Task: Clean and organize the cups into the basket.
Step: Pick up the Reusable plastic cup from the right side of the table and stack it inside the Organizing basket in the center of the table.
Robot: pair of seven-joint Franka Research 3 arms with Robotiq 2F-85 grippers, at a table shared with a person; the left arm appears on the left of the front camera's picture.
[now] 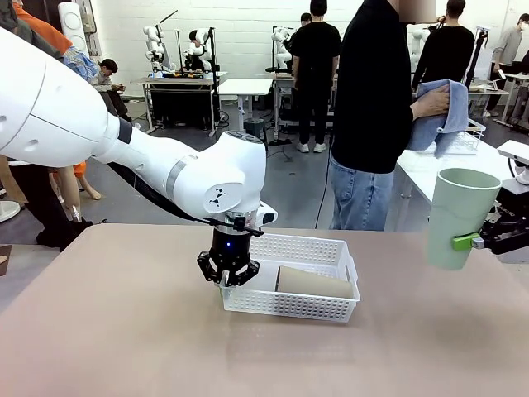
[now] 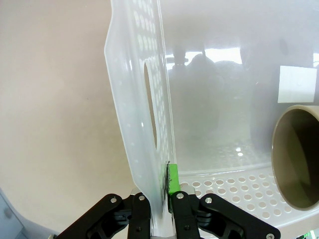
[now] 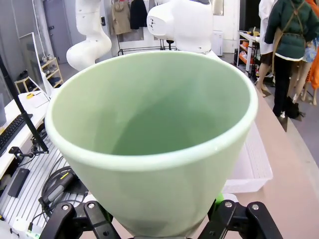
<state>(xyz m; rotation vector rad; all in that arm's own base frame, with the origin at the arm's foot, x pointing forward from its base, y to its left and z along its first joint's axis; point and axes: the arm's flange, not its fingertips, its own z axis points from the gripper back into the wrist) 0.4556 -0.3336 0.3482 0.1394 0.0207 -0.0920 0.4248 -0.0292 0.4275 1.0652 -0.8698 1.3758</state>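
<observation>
The white lattice basket [image 1: 318, 251] sits mid-table. My left gripper [image 1: 227, 271] points down at its left end, shut on the end wall [image 2: 144, 99] beside the handle cut-out; a green pad [image 2: 172, 179] presses the wall's inner side. A tan cup [image 1: 314, 283] lies on its side in the basket, its open mouth [image 2: 297, 157] facing the gripped end. At the right edge, my right gripper [image 1: 478, 241] is shut on the pale mint green cup [image 1: 459, 217], held upright in the air with its mouth up. That cup [image 3: 154, 134] is close up in the right wrist view.
A person stands at the table's far side holding a blue cloth [image 1: 440, 112]. A wire rack [image 1: 467, 139] sits on a white table behind at the right. Bare tabletop [image 1: 124, 331] lies left of and in front of the basket.
</observation>
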